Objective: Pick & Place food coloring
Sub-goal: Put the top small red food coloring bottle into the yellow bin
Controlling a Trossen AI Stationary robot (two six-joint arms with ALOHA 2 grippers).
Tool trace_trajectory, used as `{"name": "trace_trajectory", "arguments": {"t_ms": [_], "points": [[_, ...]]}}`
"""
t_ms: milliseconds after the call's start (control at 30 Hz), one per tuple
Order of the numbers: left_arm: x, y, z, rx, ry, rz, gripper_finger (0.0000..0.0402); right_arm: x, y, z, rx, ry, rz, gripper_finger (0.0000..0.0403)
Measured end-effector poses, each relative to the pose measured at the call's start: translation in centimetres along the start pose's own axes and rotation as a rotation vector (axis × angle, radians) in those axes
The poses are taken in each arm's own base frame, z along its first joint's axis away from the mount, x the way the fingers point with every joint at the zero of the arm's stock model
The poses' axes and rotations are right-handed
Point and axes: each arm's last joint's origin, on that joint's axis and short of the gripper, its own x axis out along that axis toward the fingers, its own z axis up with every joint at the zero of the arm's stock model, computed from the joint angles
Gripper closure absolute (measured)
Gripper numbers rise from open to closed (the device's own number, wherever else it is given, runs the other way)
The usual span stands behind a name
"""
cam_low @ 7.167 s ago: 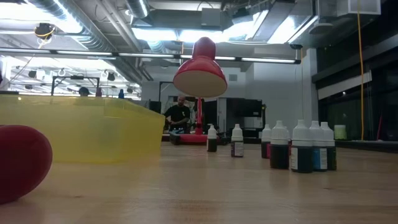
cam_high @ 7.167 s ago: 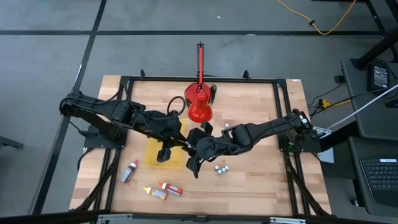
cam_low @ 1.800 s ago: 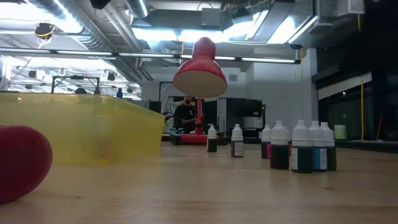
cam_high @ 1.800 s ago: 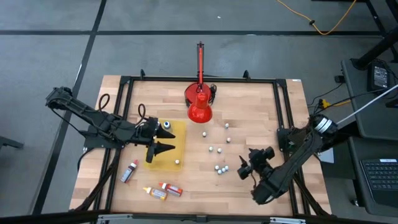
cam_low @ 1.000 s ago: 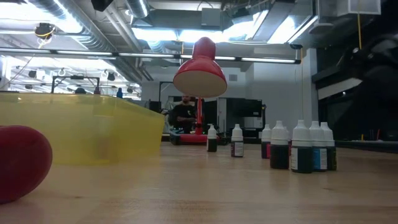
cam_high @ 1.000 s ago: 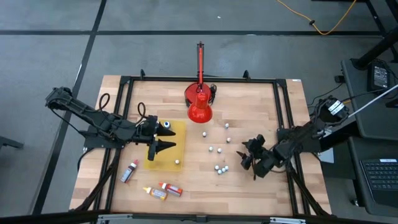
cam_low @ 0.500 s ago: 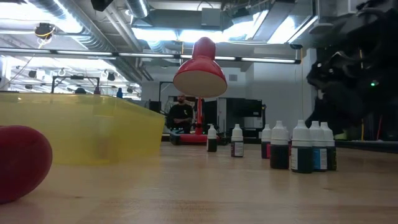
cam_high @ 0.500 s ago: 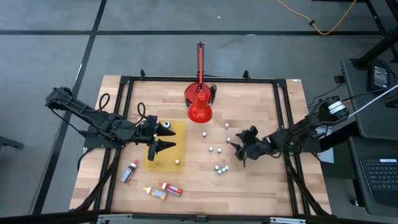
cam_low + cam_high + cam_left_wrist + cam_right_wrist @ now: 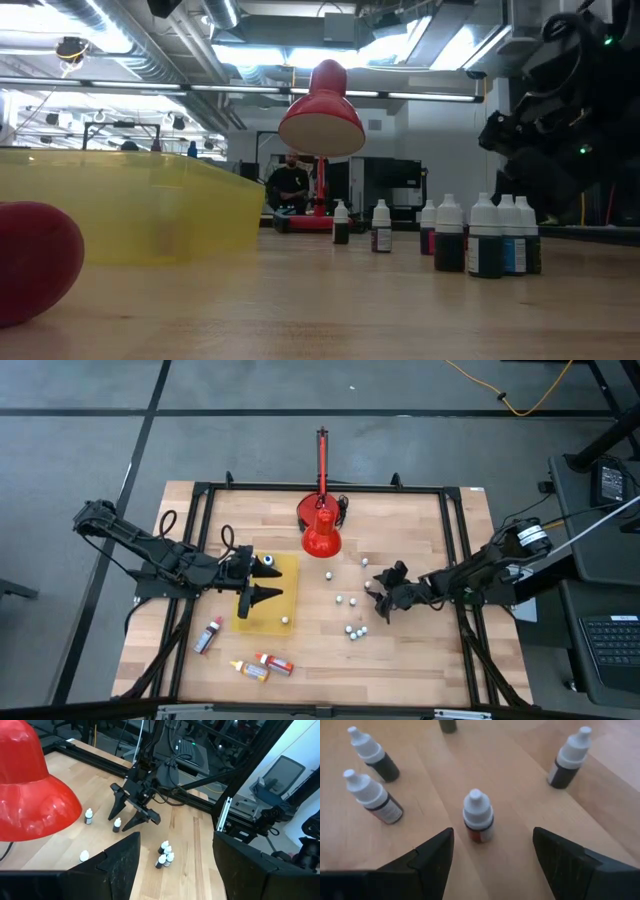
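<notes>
Several small food coloring bottles with white caps stand on the wooden table right of centre (image 9: 352, 630). One dark bottle (image 9: 478, 822) stands upright between the open fingers of my right gripper (image 9: 492, 836), which hangs low over the table (image 9: 378, 598) and touches nothing. Three more bottles lie on their sides near the front left (image 9: 262, 665). Two bottles stand in the yellow tray (image 9: 290, 575). My left gripper (image 9: 266, 582) waits open above that tray.
A red cone-shaped lamp (image 9: 321, 532) on an upright red rod stands at the far middle of the table. A black frame (image 9: 455, 550) runs along the table's edges. In the low view, a person sits far behind the table (image 9: 288, 185).
My right gripper has swung from above the middle of the table toward the right, sinking a long way, and now stands around one upright bottle. Its fingers have opened wider. No bottle has moved.
</notes>
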Motion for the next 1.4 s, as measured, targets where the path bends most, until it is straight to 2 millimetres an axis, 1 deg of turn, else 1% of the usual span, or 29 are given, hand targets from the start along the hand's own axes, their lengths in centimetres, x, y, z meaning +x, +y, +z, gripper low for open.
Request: {"name": "trace_trajectory", "arguments": {"t_ms": [167,333,700,1033,1133,1300,1400], "points": [[0.0,0.0,0.0,0.000,-0.002,0.003,0.0162,1.0,-0.2,0.1,0.007,-0.008,0.025,0.0130],[0.0,0.0,0.0,0.000,-0.002,0.003,0.0162,1.3,-0.3,0.1,0.009,-0.006,0.025,0.0134],[0.0,0.0,0.0,0.009,-0.001,0.002,0.0162,1.3,-0.3,0.1,-0.007,0.009,0.041,0.0207],[0.0,0.0,0.0,0.009,0.000,0.001,0.0162,1.1,0.0,-0.2,0.006,0.024,0.059,0.0217],[0.0,0.0,0.0,0.009,0.000,0.000,0.0162,1.1,0.0,-0.2,0.023,0.027,0.061,0.0241],[0.0,0.0,0.0,0.009,0.002,-0.002,0.0162,1.1,0.0,-0.3,0.023,0.031,0.060,0.0297],[0.0,0.0,0.0,0.008,0.003,-0.004,0.0162,1.1,0.1,-0.3,0.029,0.035,0.069,0.0320]]}}
